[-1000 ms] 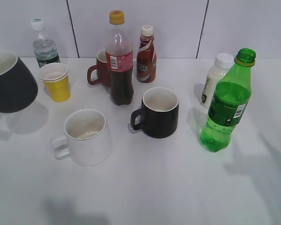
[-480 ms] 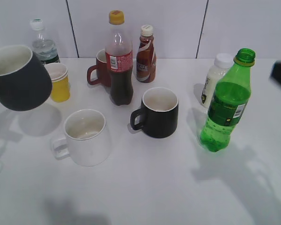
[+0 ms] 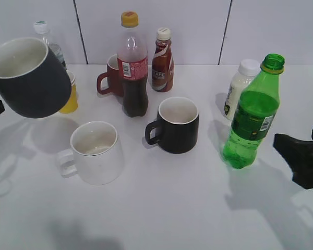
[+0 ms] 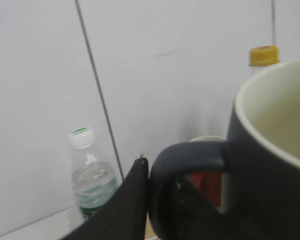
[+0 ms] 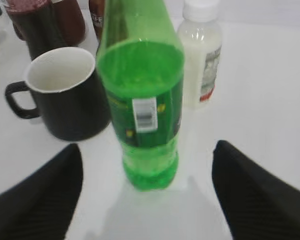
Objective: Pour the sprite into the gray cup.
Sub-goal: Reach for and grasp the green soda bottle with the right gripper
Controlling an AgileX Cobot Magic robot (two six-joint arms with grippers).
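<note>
White table (image 3: 161,208), on which are stood: green plastic sprite bottle (image 3: 252,117), black straight-sided mug (image 3: 175,125), white mug (image 3: 94,152), red-labelled cola bottle (image 3: 133,65), white-capped milky bottle (image 3: 240,87).

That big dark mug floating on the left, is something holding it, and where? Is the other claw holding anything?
The left gripper holds the gray cup by its handle, clear of the table. The right gripper is open and empty, short of the sprite.
</note>
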